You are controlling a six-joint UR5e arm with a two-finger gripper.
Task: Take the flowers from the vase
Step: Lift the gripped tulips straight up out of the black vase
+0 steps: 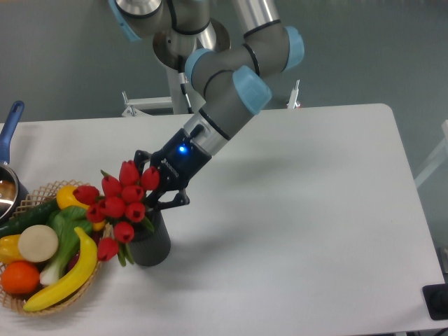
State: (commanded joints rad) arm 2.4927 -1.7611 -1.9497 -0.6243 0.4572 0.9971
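The flowers (117, 203), a bunch of red tulip buds with green leaves, lean out to the left over the vase (153, 245), a short dark grey cylinder standing on the white table. The lower stems are hidden inside the vase mouth. My gripper (159, 180) comes in from the upper right and sits right behind the buds, just above the vase. Its two black fingers are drawn in around the bunch below the buds, one above it and one below.
A wicker basket (49, 302) with a banana, an orange and other fruit and vegetables sits at the left, touching distance from the vase. A pot with a blue handle (10, 130) stands at the far left edge.
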